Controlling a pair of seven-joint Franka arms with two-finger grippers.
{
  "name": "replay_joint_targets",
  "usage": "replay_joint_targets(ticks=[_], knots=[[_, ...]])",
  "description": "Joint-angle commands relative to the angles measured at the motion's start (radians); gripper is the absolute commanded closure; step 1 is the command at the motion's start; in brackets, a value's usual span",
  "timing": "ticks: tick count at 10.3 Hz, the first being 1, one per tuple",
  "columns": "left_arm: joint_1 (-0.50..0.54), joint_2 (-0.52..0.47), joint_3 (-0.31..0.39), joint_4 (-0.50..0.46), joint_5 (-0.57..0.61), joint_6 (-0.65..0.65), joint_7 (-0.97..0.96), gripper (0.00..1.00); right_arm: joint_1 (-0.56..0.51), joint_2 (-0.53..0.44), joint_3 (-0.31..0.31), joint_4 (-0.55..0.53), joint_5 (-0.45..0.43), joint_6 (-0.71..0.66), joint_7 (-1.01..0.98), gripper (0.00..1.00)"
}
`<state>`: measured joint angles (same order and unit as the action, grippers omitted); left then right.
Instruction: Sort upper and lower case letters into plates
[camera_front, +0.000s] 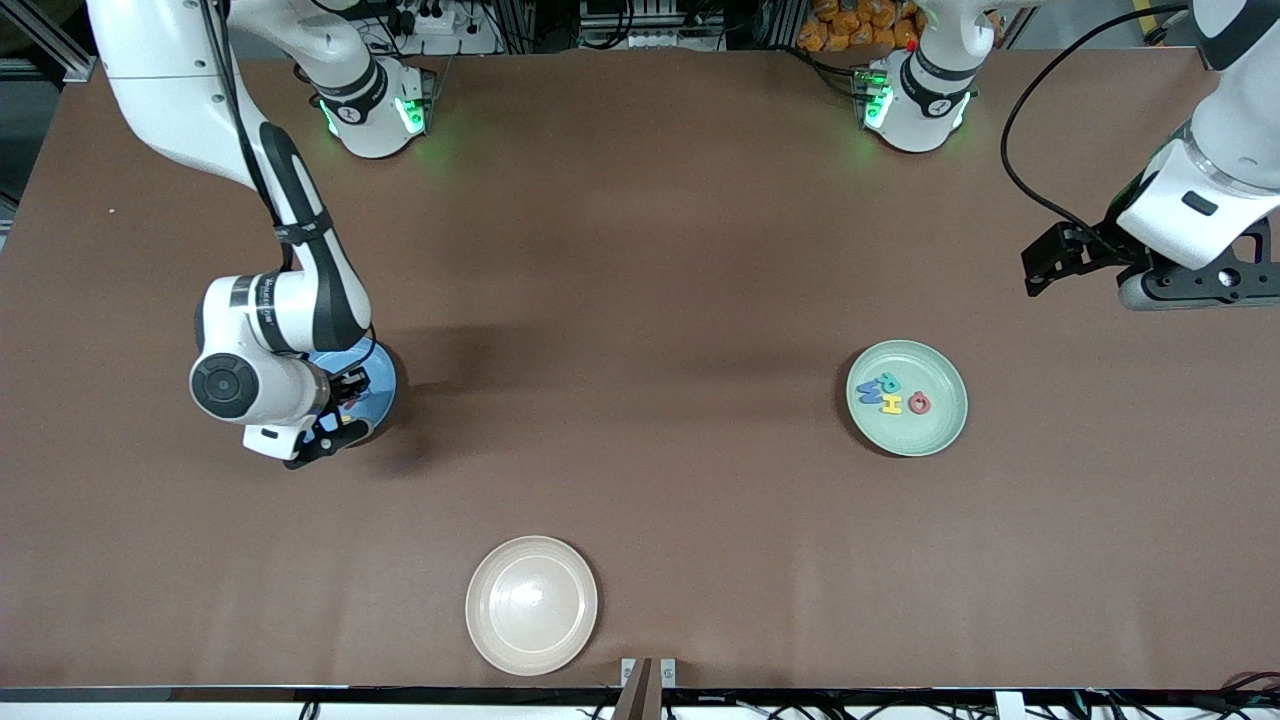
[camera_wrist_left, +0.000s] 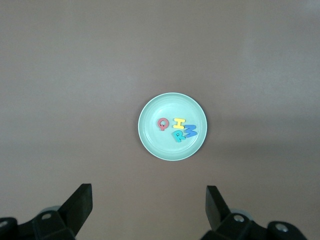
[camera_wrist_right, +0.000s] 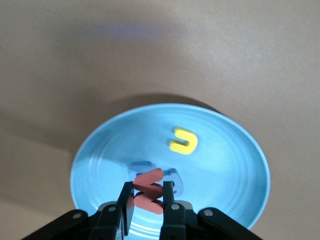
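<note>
The toy letters are reading as signs. On the pale green plate (camera_wrist_left: 150, 142) a red Q (camera_wrist_left: 163, 123), a yellow H (camera_wrist_left: 179, 122), a teal R (camera_wrist_left: 179, 135) and a blue M (camera_wrist_left: 191, 131) are lying together. The right arm is showing small writing, too tiny to read

blue plate (camera_front: 385, 385) mostly hidden by right arm, left claw (camera_wrist_left: 148, 207) cut off at pic edge

From my remote station, a wide matte brown table (camera_front: 640, 250) under soft even light, faint shadows on it, a cream-beige plate (camera_front: 531, 604) at its camera-side edge, cables and metal framing along its robot-side edge.
</note>
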<state>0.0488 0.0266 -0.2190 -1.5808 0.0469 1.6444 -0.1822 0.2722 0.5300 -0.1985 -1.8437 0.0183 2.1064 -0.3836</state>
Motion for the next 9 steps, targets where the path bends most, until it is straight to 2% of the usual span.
replay_joint_targets(ticks=[1,3,6,9], knots=[[-0.003,-0.007,0.007,0.016,-0.015,-0.024,0.024,0.00,-0.030,-0.050,0.008,-0.032,0.015,-0.017,-0.015,0.00],[0.003,-0.007,0.007,0.015,-0.024,-0.024,0.027,0.00,-0.034,-0.090,0.007,0.030,0.023,-0.122,-0.015,0.00],[-0.001,-0.008,0.010,0.016,-0.018,-0.024,0.036,0.00,-0.034,-0.108,0.007,0.197,0.023,-0.303,-0.011,0.00],[-0.006,-0.005,0.010,0.038,-0.024,-0.024,0.032,0.00,-0.034,-0.172,0.013,0.329,0.047,-0.481,0.087,0.00]])
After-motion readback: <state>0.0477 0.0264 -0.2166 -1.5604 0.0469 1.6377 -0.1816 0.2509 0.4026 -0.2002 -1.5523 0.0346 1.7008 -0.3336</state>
